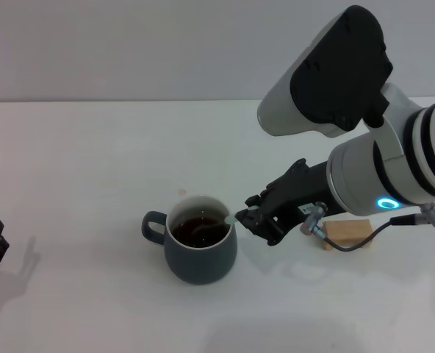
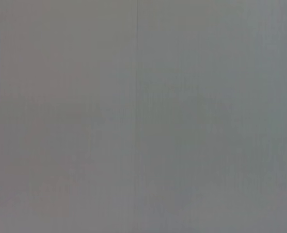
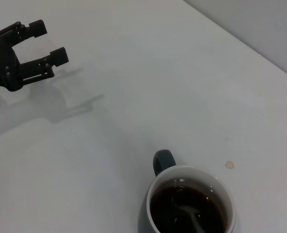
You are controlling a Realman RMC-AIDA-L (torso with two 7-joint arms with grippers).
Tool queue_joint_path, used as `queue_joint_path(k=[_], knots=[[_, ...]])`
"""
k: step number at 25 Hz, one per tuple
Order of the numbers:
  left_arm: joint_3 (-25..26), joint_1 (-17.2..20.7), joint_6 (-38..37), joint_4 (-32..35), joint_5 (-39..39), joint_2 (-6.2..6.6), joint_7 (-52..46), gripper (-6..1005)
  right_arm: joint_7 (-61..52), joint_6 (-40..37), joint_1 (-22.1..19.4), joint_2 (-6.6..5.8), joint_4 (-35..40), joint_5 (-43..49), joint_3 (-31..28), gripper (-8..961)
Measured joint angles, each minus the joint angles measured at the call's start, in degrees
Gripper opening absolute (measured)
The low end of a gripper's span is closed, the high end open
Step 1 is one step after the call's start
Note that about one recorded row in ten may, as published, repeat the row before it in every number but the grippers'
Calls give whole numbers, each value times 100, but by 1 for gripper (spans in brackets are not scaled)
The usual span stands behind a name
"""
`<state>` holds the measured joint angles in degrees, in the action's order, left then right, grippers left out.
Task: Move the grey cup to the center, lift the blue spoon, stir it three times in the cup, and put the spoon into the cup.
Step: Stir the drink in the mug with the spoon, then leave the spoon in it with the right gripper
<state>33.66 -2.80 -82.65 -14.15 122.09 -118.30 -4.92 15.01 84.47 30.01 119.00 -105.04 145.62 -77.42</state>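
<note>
The right arm (image 1: 394, 173) is white with a black cap, a glowing blue ring, a grey cable and a black gripper (image 1: 258, 220).

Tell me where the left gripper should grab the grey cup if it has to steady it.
Likely the loop handle: it juts from the grey cup toward the robot's left, facing the open left gripper. Come in level from that side. The right gripper holds the blue spoon over the opposite rim, so the body's right is blocked.

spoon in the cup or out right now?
In. The blue spoon has its bowl sunk in the dark liquid of the grey cup, while the right pincer grips its handle at the rim.
</note>
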Motion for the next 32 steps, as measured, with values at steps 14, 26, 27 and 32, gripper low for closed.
queue_joint_path(k=[14,26,27,32], knots=[[-25,-47,17,5,-2,0,0,859,140,-96,-22,-23,138,38,-246,165],[-41,-63,40,10,-2,0,0,859,86,148,-461,6,-330,-4,-80,165],[-41,-63,40,10,-2,0,0,859,73,154,-477,7,-342,-7,-50,164],[-95,-63,33,9,-1,0,0,859,-19,148,-501,18,-397,-23,207,164]])
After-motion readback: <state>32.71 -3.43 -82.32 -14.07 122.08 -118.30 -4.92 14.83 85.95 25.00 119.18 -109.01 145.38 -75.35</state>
